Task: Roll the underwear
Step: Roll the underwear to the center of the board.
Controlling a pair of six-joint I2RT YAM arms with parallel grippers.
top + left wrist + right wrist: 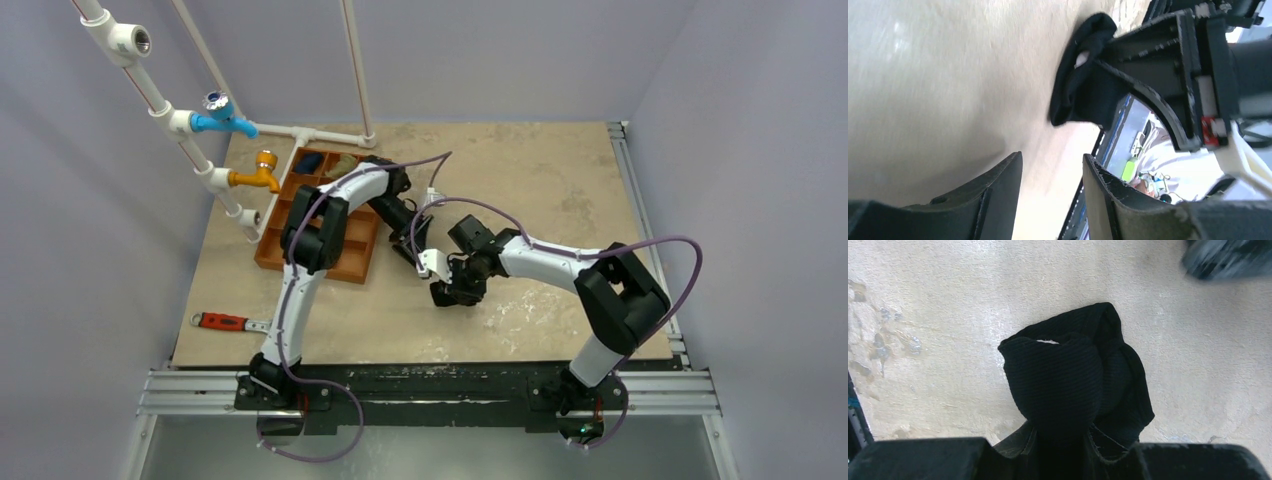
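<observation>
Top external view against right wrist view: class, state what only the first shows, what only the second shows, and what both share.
Only the top external view shows the left arm and right arm whole, the orange-brown tray, the blue tap, the orange tap and the red wrench. Only the right wrist view shows the underwear close up: a bunched black bundle, ribbed weave, a white speck at its top fold, its lower end inside the right gripper. Both show the beige table and the right gripper; from above the underwear is hard to pick out.
</observation>
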